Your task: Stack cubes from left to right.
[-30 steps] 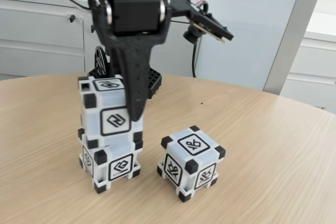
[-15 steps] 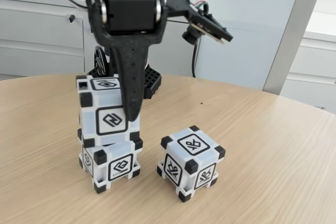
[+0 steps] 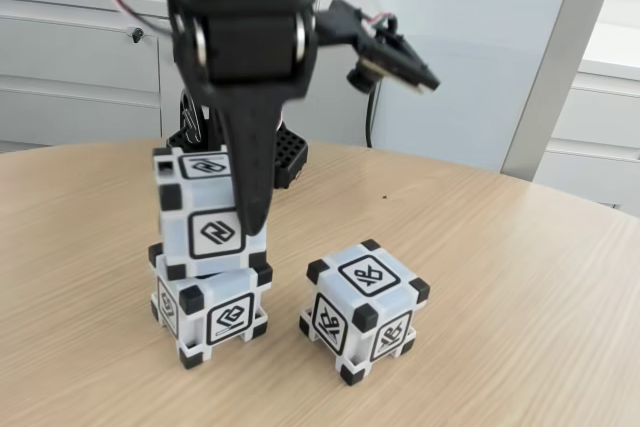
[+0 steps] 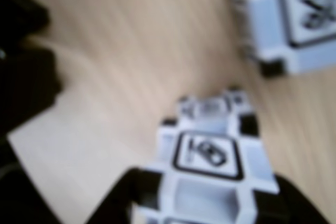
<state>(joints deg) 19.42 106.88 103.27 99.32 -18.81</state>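
In the fixed view, a white cube [image 3: 207, 219] with black corners sits on top of a second cube [image 3: 218, 314] at the left of the wooden table [image 3: 500, 277], set slightly askew. My black gripper [image 3: 218, 219] comes down from above and is shut on the upper cube, with one finger [image 3: 250, 182] across its front right side. A third cube [image 3: 363, 309] stands alone on the table to the right. In the blurred wrist view, the held cube [image 4: 210, 156] sits between my fingers [image 4: 123, 198], and the lone cube [image 4: 294, 14] is at the top right.
The arm's black base [image 3: 290, 155] stands behind the stack. The wrist camera [image 3: 392, 55] juts out to the right of the arm. White cabinets [image 3: 80, 67] and a wall lie beyond the table's curved far edge.
The gripper and the upper cube have shifted slightly to the right over the lower cube. The lower cube and the lone cube have not moved.
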